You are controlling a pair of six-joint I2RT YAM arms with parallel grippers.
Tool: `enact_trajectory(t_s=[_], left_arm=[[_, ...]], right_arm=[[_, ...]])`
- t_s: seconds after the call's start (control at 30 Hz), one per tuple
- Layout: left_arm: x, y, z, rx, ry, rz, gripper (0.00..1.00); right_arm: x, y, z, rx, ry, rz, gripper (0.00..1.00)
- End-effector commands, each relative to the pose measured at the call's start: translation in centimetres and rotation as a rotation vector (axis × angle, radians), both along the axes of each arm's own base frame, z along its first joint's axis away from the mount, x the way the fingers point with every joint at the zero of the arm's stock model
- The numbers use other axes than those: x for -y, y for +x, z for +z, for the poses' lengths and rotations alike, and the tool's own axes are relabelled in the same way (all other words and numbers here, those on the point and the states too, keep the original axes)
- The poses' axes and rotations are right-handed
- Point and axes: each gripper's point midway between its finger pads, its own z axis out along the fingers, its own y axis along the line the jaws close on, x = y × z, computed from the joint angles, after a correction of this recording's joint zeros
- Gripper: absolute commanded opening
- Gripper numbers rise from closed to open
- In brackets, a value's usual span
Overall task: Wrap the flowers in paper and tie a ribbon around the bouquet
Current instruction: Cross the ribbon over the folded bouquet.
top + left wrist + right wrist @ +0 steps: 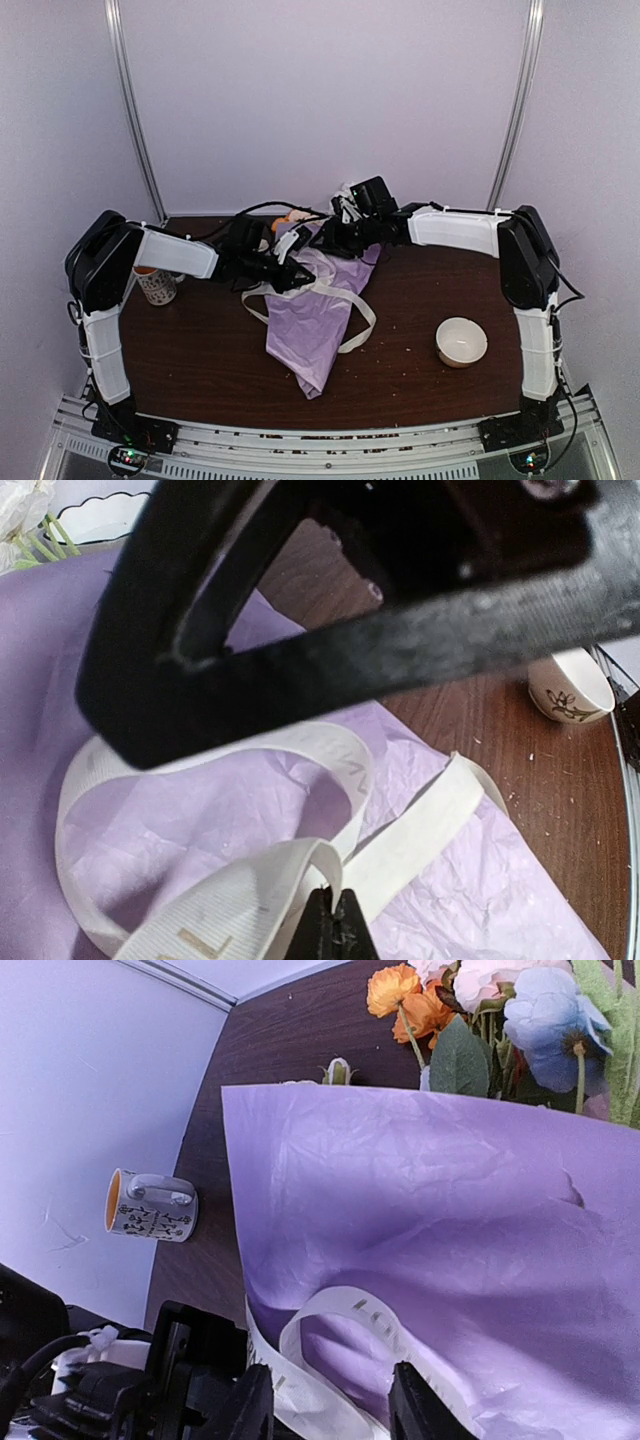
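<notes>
Ribbon (pixel 215 905) is laid in loose loops across the bouquet (pixel 312 330), crosswise to its long axis, which runs from the flowers (pixel 480 1010) at the far end to the pointed tip near the table's (pixel 200 350) front edge. One strand is pinched in the left gripper (pixel 335 922), fully closed, over the bouquet. The right gripper (pixel 330 1415) is seen partly open over the paper (pixel 430 1190) — a ribbon loop lies between its fingers, unclamped. Cream strip, floppy; lilac paper, crinkled — no knot is judged tied yet.
</notes>
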Motion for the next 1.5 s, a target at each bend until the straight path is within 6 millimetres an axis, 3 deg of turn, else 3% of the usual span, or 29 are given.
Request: enact_trajectory(t_s=[0.0, 0.17, 0.27, 0.37, 0.53, 0.83, 0.9, 1.0, 1.03, 1.13, 1.23, 1.4, 1.47], left_arm=[[0.4, 0.5, 0.0, 0.024, -0.001, -0.003, 0.00], [0.3, 0.4, -0.1, 0.022, 0.000, 0.000, 0.00], [0.3, 0.5, -0.1, 0.023, -0.002, 0.000, 0.00], [0.4, 0.6, 0.0, 0.026, -0.002, 0.003, 0.00], [0.4, 0.6, 0.0, 0.021, -0.002, 0.004, 0.00], [0.4, 0.6, 0.0, 0.021, 0.001, 0.005, 0.00], [0.4, 0.6, 0.0, 0.021, 0.001, 0.003, 0.00], [0.3, 0.5, 0.0, 0.022, 0.005, 0.002, 0.00], [0.3, 0.5, 0.1, 0.024, 0.005, 0.001, 0.00], [0.0, 0.4, 1.0, 0.045, -0.002, 0.015, 0.19], [-0.5, 0.7, 2.5, 0.073, 0.010, 0.046, 0.30], [-1.7, 1.5, 4.1, 0.095, 0.069, 0.113, 0.35], [-2.4, 2.1, 3.8, 0.080, 0.122, 0.161, 0.36]], right_arm=[[1.9, 0.0, 2.8, 0.088, -0.033, -0.050, 0.41], [2.6, -0.9, 3.0, 0.116, -0.061, -0.049, 0.43], [1.1, -2.4, 2.5, 0.105, -0.032, 0.021, 0.32], [0.0, -3.3, 1.0, 0.051, -0.011, 0.068, 0.32], [-0.9, -3.4, -0.7, 0.007, 0.004, 0.087, 0.37], [-1.9, -3.3, -2.4, -0.032, 0.003, 0.109, 0.37], [-2.0, -3.2, -2.7, -0.037, -0.001, 0.109, 0.30], [-1.9, -3.2, -2.9, -0.042, -0.008, 0.102, 0.02], [-1.7, -3.1, -2.7, -0.037, -0.011, 0.095, 0.00], [-0.8, -2.9, -2.1, -0.016, -0.024, 0.062, 0.00], [-0.3, -2.9, -1.5, 0.005, -0.025, 0.047, 0.00], [-0.1, -2.8, -0.7, 0.020, -0.017, 0.036, 0.00], [0.2, -2.7, -0.5, 0.024, -0.019, 0.027, 0.00]])
